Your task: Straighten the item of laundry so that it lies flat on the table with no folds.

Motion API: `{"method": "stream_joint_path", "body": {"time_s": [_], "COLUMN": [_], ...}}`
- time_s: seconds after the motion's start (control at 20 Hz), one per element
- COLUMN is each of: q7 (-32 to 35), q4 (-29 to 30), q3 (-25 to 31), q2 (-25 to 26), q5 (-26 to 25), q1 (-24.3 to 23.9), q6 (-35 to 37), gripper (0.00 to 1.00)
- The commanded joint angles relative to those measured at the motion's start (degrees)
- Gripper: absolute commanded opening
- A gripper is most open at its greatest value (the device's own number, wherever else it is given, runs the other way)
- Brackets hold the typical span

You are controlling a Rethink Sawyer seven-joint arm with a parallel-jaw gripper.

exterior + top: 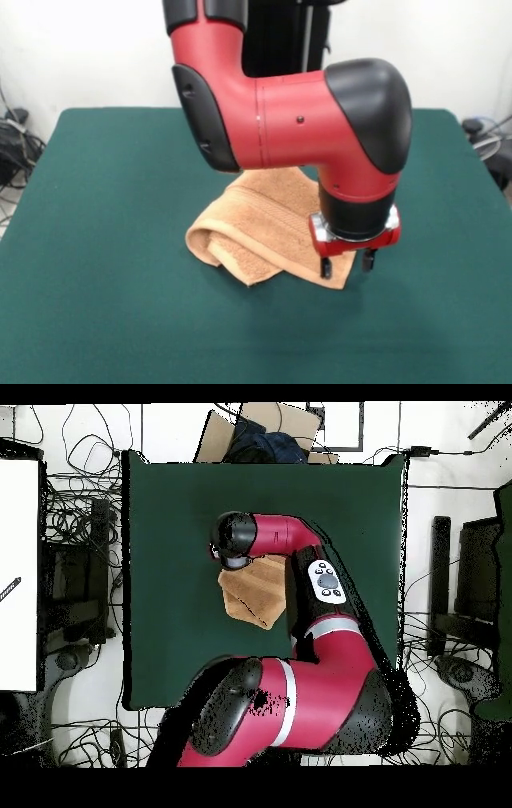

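Gripper (pixel 347 266) hovering, fingers apart, over towel (pixel 254 224) corner; not yet pinching or dragging it.

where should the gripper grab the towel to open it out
Probably the free corner at the towel's near edge, right under the gripper, coming straight down. The towel is doubled over, with a rolled fold on the picture's left in the front view, so pulling that loose corner away from the fold should spread it over the table.
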Motion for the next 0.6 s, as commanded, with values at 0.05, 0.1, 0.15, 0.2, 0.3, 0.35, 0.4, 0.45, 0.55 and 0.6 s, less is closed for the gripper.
{"method": "stream_joint_path", "body": {"time_s": [0.05,0.1,0.15,0.2,0.3,0.35,0.4,0.45,0.55,0.6], "q7": [-7.32,-7.52,-7.62,-7.64,-7.66,-7.75,-8.24,-7.84,-7.38,-7.18], "q4": [-2.23,-2.48,-2.72,-2.77,-2.83,-2.88,-2.72,-2.38,-2.46,-2.58], "q3": [2.07,2.18,2.28,2.35,2.46,2.5,2.72,2.58,2.16,1.95], "q2": [2.23,2.41,2.58,2.66,2.77,2.88,2.86,2.77,2.53,2.45], "q5": [-3.12,-3.18,-3.2,-3.19,-3.2,-3.26,-3.46,-3.42,-3.72,-3.83], "q1": [-2.09,-2.19,-2.22,-2.3,-2.45,-2.44,-2.58,-2.6,-2.27,-2.09], "q6": [3.11,3.12,3.23,3.23,3.14,3.12,2.68,2.45,2.31,2.36], "gripper": [1.0,1.0,1.0,1.0,1.0,1.0,1.0,1.0,0.0,0.0]}}
